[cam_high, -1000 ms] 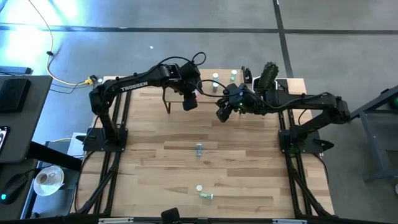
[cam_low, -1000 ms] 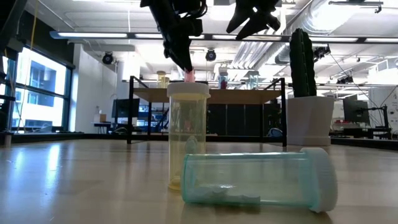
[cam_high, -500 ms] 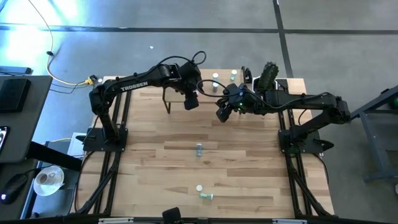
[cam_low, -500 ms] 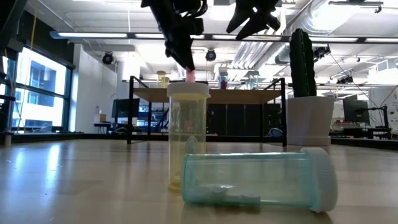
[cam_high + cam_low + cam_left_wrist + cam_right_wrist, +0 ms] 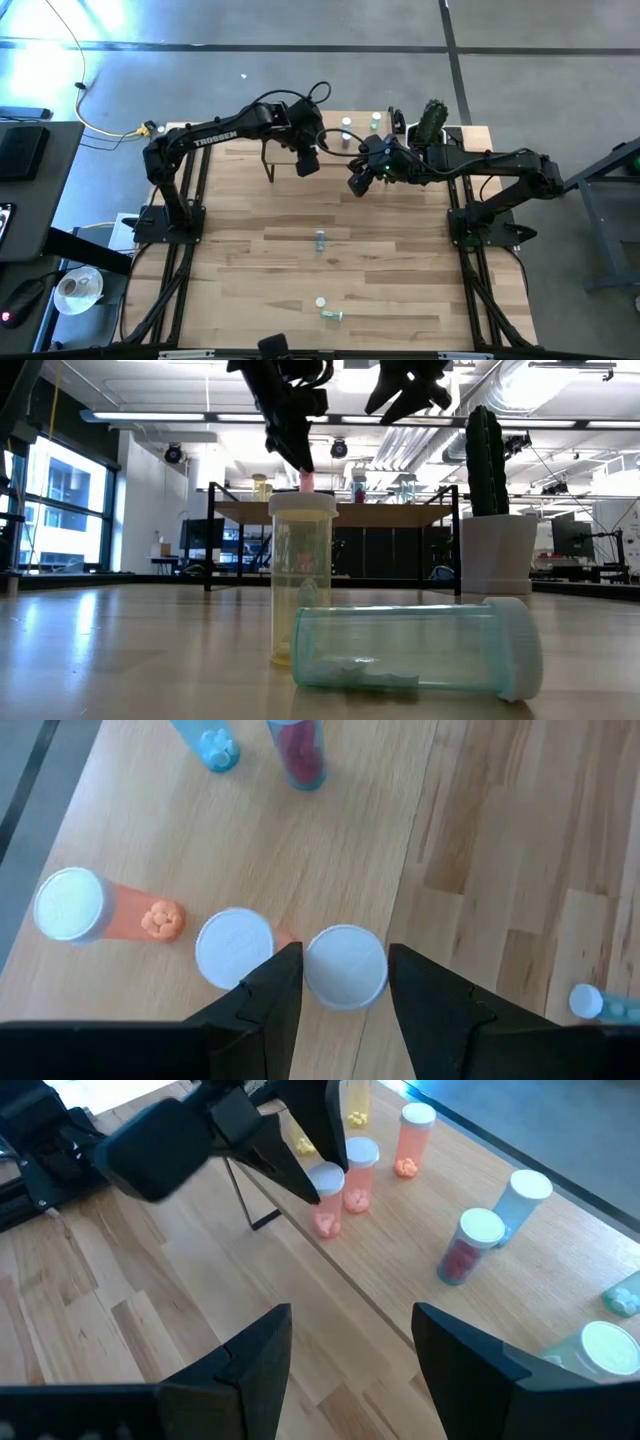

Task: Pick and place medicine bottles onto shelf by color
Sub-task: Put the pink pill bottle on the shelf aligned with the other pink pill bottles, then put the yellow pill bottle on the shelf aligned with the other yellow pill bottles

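Note:
The shelf (image 5: 345,142) stands at the table's far edge with several white-capped bottles upright on it: yellow (image 5: 350,1100), orange (image 5: 410,1140), pink (image 5: 358,1175), red (image 5: 462,1250) and blue (image 5: 520,1200). My left gripper (image 5: 307,160) is over the shelf's left part, shut on a pink bottle (image 5: 326,1215). My right gripper (image 5: 357,182) hangs open and empty just in front of the shelf. On the table, a yellow bottle (image 5: 300,575) stands upright, a green one (image 5: 420,650) lies on its side, and a teal one (image 5: 320,240) sits mid-table. My left gripper pinches the pink bottle's white cap (image 5: 345,965) between its two fingers (image 5: 280,985). The fingers come from above, slanting down. The bottle is upright, its base (image 5: 326,1232) at the shelf board by the near edge; I cannot tell whether it rests there.
A tall cactus in a white pot (image 5: 487,510) stands at the table's far right, beside the shelf. Another pink bottle's cap (image 5: 233,948) is close beside the held one. The shelf's black leg (image 5: 268,165) is left of my left gripper.

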Available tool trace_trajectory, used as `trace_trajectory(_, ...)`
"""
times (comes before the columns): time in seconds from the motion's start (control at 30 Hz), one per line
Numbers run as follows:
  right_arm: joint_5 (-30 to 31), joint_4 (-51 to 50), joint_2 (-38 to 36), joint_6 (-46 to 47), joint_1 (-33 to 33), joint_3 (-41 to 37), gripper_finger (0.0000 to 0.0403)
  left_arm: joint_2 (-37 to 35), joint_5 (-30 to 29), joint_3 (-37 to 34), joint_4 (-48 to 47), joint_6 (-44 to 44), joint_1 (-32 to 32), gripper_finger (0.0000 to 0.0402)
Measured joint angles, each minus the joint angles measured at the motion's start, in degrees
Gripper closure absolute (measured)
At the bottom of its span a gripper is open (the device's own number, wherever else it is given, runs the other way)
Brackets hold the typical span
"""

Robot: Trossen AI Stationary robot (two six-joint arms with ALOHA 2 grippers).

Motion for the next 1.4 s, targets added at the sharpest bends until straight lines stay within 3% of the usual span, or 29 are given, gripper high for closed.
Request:
trace_trajectory(0.4,-0.2,-1.4,0.0,1.4,0.0,0.0,0.0203,-1.4,-0.4,8.8,-6.2,1.1,-1.0,0.0261)
trace_trajectory(0.53,-2.9,-2.9,0.0,2.8,0.4,0.0,0.0203,-1.6,-0.4,12.0,-9.5,1.1,-2.1,0.0261)
trace_trajectory(0.77,-3.6,-3.8,0.0,2.6,5.3,-0.5,0.0203,-6.3,1.8,12.2,-10.1,1.5,-5.8,0.0261)
trace_trajectory(0.93,-3.6,-2.7,0.0,2.6,9.6,-3.5,0.0203,-11.4,5.1,4.8,-5.8,0.0,-8.6,0.0261)
trace_trajectory(1.4,-6.6,12.8,0.0,2.7,19.6,-16.0,0.0203,-27.0,5.6,-30.2,21.7,-10.6,-18.5,0.0261)
